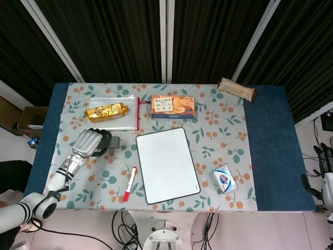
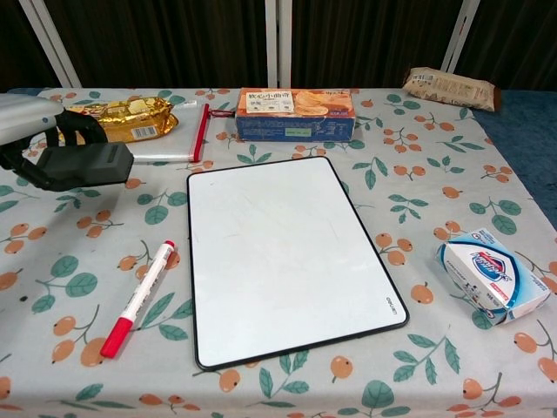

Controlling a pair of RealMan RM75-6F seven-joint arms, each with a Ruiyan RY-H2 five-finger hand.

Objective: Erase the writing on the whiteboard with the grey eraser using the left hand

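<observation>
The whiteboard (image 1: pixel 167 164) (image 2: pixel 287 252) lies flat in the middle of the table, and its white surface shows no writing. My left hand (image 1: pixel 88 141) (image 2: pixel 35 131) hovers left of the board's far corner and grips the grey eraser (image 1: pixel 112 141) (image 2: pixel 83 165), which sticks out toward the board. The eraser is off the board, a short way from its left edge. My right hand (image 1: pixel 325 174) hangs beyond the table's right edge with its fingers apart, holding nothing.
A red marker (image 1: pixel 129 184) (image 2: pixel 137 299) lies left of the board. A biscuit box (image 1: pixel 173 106) (image 2: pixel 296 114) stands behind it. A gold snack pack (image 1: pixel 106 110) rests on a clear zip bag, a soap box (image 1: pixel 225 178) (image 2: pixel 492 276) sits right, and a wrapped snack (image 1: pixel 237 88) lies far right.
</observation>
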